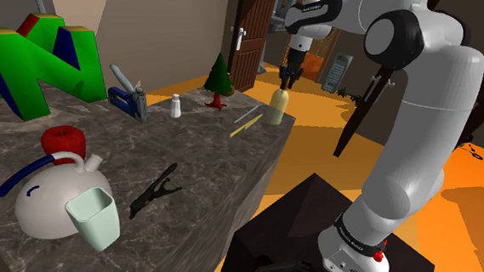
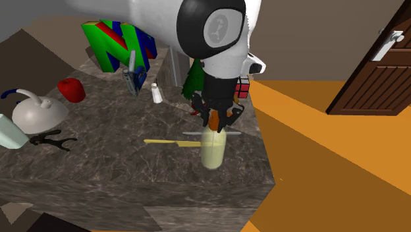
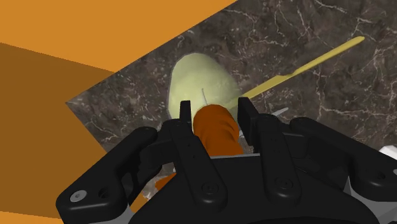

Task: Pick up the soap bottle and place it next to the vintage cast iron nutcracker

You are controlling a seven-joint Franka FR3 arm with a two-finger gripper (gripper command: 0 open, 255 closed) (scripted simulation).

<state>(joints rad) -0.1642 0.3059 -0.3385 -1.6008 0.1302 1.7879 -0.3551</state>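
downward, arm reaching far, tool (image 3: 216, 109) clamped on orange cap (image 3: 216, 130) of soap bottle (image 3: 198, 79) in wrist view, nutcracker (image 1: 154, 192) well apart in shoulder view

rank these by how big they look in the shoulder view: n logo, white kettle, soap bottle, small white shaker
1. green N logo, though the picture's edge cuts it off
2. white kettle, nearest the camera of the four, which inflates it
3. soap bottle
4. small white shaker
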